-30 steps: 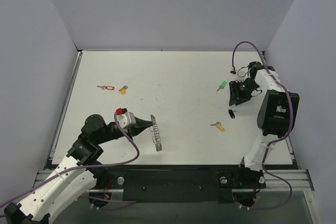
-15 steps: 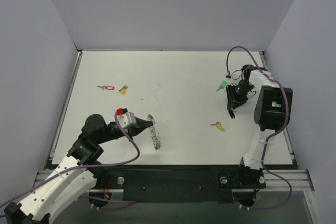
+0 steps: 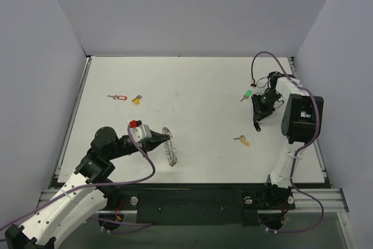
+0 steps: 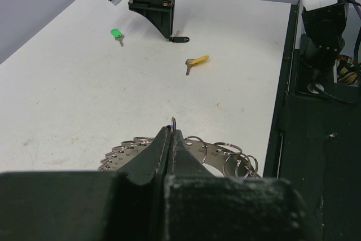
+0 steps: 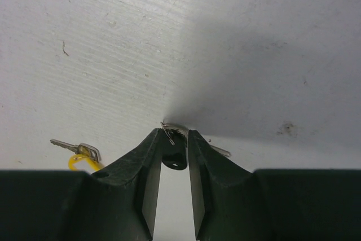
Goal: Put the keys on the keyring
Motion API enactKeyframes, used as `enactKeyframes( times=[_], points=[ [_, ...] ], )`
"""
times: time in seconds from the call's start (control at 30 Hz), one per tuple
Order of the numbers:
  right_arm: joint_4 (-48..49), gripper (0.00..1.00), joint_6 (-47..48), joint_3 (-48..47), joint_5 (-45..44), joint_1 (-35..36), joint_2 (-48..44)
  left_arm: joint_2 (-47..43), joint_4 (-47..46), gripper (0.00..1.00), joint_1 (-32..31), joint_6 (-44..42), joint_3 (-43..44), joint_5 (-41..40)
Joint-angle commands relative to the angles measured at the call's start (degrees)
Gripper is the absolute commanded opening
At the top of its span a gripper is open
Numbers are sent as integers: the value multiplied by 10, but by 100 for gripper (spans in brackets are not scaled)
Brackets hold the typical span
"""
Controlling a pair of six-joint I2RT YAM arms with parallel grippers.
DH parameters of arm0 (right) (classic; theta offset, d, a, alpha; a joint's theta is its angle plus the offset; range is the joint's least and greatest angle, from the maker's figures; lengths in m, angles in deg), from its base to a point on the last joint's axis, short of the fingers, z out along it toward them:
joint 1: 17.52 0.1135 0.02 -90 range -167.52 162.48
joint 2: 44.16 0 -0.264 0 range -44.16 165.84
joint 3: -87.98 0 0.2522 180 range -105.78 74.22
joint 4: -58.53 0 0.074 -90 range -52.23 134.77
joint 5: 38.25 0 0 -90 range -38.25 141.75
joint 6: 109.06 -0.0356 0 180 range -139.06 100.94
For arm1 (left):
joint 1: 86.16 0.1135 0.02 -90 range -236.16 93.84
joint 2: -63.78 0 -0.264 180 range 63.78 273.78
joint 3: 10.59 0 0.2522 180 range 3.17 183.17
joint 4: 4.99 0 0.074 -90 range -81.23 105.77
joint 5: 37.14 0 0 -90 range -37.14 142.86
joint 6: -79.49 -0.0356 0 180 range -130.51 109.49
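Right tool (image 3: 257, 123): lowered onto the bench (image 3: 192, 80) at about 3 o'clock in the top view; jaws are narrow and set either side of the head of the black key (image 5: 174, 153); whether the key is pinched yet cannot be told.
Left tool (image 3: 165, 139): fully closed; the keyring (image 3: 171, 150) is clamped by its rim at about 7 o'clock of the bench and held tilted.
Keys threaded: none is seen on the keyring; only its own small wire loops are shown in the left wrist view.
Keys lying loose: green key (image 3: 247, 94) at 11 o'clock of the right tool; yellow key (image 3: 242, 140) at 7 o'clock of it; red key (image 3: 119, 97) and orange-yellow key (image 3: 136, 100) side by side at 10 o'clock of the bench.
Progress: judged as barely begun; a first pick-up is in hand, and every threading is left to be done.
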Motion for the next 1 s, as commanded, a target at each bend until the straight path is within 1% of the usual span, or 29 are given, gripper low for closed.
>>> enactKeyframes(
  times=[0.0, 0.5, 0.97],
  points=[
    [-31, 20, -3, -17, -6, 3, 7, -4, -22, 0, 4, -5, 6, 8],
    [-46, 15, 7, -21, 1, 8, 14, -4, -22, 0, 4, -5, 5, 9],
    [-59, 16, 15, -22, 10, 10, 15, -5, -22, 0, 4, -5, 5, 9]
  ],
)
